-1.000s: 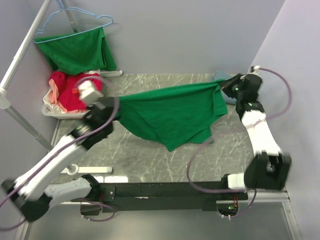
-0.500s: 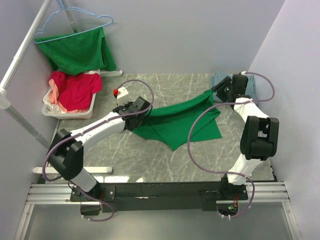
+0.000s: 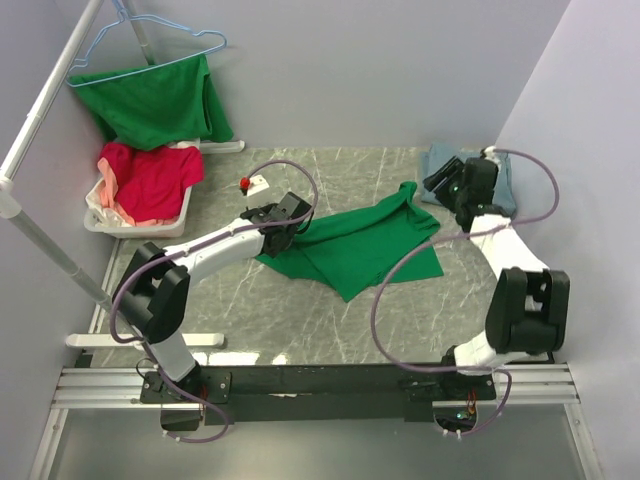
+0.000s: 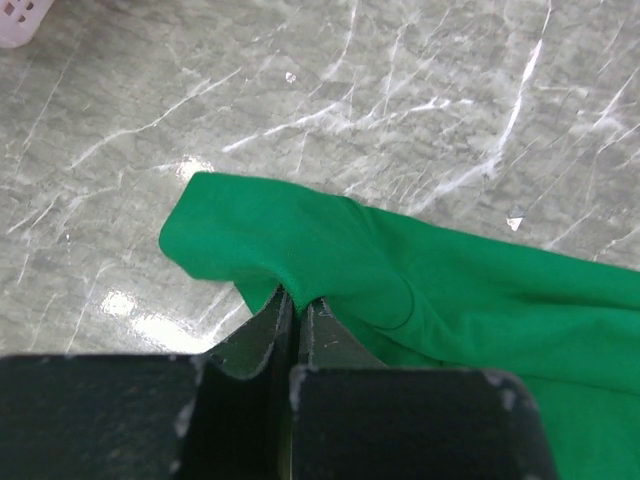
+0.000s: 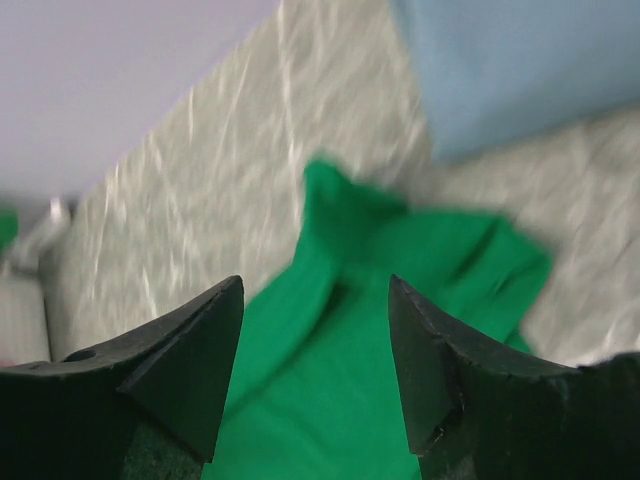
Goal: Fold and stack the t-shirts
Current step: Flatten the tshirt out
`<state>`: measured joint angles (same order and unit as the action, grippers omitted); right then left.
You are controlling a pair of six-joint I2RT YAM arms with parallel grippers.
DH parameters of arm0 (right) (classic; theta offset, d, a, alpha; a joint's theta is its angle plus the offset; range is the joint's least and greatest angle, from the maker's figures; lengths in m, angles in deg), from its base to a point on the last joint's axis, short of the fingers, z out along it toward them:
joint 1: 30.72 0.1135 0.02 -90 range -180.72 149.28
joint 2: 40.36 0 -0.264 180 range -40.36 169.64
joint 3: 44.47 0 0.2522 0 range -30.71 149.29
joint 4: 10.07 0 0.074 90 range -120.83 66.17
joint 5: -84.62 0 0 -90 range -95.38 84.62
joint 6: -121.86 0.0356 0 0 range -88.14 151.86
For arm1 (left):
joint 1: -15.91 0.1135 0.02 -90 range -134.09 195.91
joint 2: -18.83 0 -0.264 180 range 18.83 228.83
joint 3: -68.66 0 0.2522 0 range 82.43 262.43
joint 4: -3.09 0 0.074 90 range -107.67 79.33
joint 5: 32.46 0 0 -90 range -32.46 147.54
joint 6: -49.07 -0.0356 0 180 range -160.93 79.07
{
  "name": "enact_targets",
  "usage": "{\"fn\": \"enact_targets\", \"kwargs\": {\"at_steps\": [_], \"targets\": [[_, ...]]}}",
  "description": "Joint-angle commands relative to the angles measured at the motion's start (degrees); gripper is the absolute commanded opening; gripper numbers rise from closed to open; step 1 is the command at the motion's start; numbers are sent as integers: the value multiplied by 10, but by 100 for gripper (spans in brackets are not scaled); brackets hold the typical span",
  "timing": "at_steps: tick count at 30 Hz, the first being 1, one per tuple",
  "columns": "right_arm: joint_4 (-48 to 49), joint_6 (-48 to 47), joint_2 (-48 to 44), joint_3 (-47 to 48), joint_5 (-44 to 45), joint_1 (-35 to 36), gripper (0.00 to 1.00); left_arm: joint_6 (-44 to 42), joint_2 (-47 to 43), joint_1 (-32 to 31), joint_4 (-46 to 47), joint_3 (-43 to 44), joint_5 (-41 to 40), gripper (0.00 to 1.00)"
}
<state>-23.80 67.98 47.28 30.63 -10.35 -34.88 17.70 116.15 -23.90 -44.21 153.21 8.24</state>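
Mid-table, the green tee (image 3: 355, 240) lies crumpled on the marble table (image 3: 300, 320), one end caught by the left gripper (image 3: 283, 225). The left wrist view shows those jaws pressed together, pinching a rolled fold of the cloth's edge just above the surface. The grip appears to anchor that end so the cloth can be drawn out flat for folding.

At the far right, the right gripper (image 3: 445, 180) hovers over the tee's opposite end. Its jaws are spread with nothing between them, and the right wrist view shows green cloth below the gap, not in it. A small peak of fabric stands up at that end, just beside the blue-grey tee (image 3: 505, 180), which lies flat in the far right corner, likely the base of the stack.

The green tee's long axis runs diagonally, from the left gripper up toward the far right corner. A pointed flap juts toward the near edge. With the cloth doubled over itself, neither collar nor sleeves can be made out, so which way the neck points cannot be told.

At the far left, a red tee (image 3: 150, 180) sits heaped in a basket (image 3: 100, 222), well apart from the work, apparently awaiting its turn.
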Motion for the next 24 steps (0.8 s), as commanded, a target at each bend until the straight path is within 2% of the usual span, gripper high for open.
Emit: {"fn": "enact_targets", "kwargs": {"at_steps": [1, 7, 10, 12, 14, 20, 24], "targets": [[-14, -20, -83, -65, -22, 69, 66, -11, 6, 2, 15, 17, 3, 1], [-54, -33, -138, -152, -10, 185, 63, -11, 5, 3, 15, 16, -4, 1], [-49, -22, -147, -200, -15, 212, 57, -13, 1, 5, 19, 13, -2, 1], [-40, -15, -149, -231, -24, 236, 49, -13, 0, 8, 19, 13, -1, 1], [-33, -3, -153, -244, -28, 266, 47, -15, 0, 10, 18, 13, -1, 1], [-32, 33, -150, -269, -10, 350, 48, -17, -3, 19, 24, 7, 7, 1], [-26, 53, -121, -270, -1, 402, 55, -18, -4, 25, 31, -1, 17, 1]]}}
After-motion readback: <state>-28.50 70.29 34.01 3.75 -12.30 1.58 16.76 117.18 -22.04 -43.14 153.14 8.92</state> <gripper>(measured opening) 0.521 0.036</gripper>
